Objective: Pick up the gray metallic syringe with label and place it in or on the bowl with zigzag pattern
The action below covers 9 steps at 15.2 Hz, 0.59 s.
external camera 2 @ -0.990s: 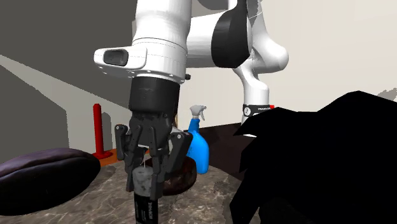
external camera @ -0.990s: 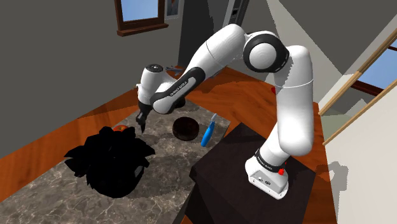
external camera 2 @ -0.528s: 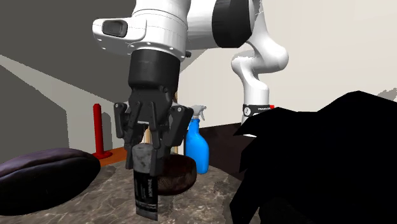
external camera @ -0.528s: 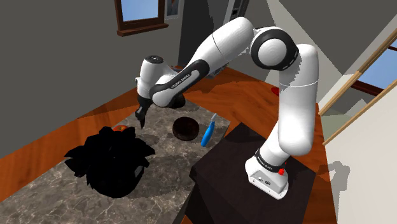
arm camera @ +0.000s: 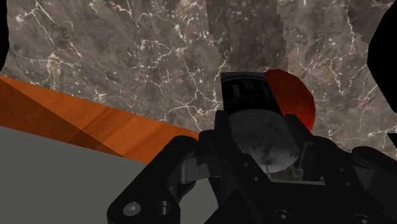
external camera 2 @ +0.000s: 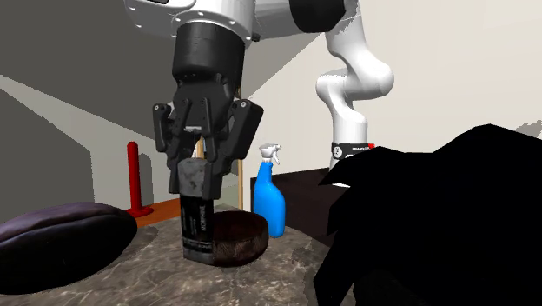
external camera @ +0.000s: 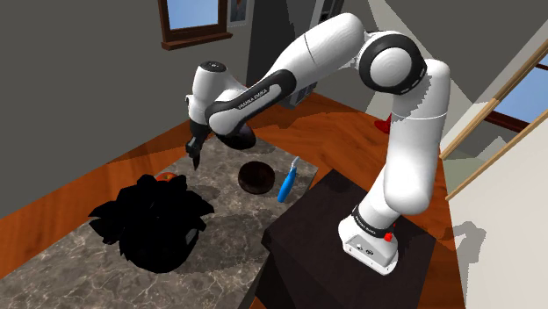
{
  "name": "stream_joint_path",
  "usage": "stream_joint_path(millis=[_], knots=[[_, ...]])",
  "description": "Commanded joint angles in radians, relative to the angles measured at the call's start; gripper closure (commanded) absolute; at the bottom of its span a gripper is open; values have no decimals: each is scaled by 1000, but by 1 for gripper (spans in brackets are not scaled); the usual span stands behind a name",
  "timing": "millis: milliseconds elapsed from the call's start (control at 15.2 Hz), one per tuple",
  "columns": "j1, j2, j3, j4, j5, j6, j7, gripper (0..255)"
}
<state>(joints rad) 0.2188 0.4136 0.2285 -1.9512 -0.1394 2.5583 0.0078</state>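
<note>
My black gripper [external camera 2: 201, 174] is shut on the syringe [external camera 2: 197, 224], a dark grey cylinder with a black label. The syringe hangs upright under the fingers, above the marbled counter [external camera 2: 148, 278]. In the shoulder view the gripper [external camera: 195, 156] hovers over the counter's far side, to the left of a dark brown bowl [external camera: 256, 176]. From the second exterior view that bowl [external camera 2: 239, 242] sits just behind and to the right of the syringe's lower end. The wrist view shows the syringe [arm camera: 253, 108] clasped between the fingers, with a red round thing [arm camera: 299, 102] on the counter beyond it.
A blue spray bottle [external camera: 287, 180] lies right of the bowl and shows behind it [external camera 2: 269, 202] in the second exterior view. A large black shape [external camera: 154, 219] covers the near counter. A dark rounded object [external camera 2: 61, 235] and a red post [external camera 2: 134, 178] stand at the second exterior view's left.
The gripper has risen with the syringe in it. The syringe's lower end, earlier cut off at the picture's bottom edge, now hangs at the bowl's height. The grip is unchanged.
</note>
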Motion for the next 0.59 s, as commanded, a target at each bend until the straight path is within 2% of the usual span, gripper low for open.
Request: stream_joint_path(millis=[0, 528], knots=[[-2, -12, 3, 1, 5, -14, -3, 255], [-137, -243, 23, -322, 121, 84, -187, 255]])
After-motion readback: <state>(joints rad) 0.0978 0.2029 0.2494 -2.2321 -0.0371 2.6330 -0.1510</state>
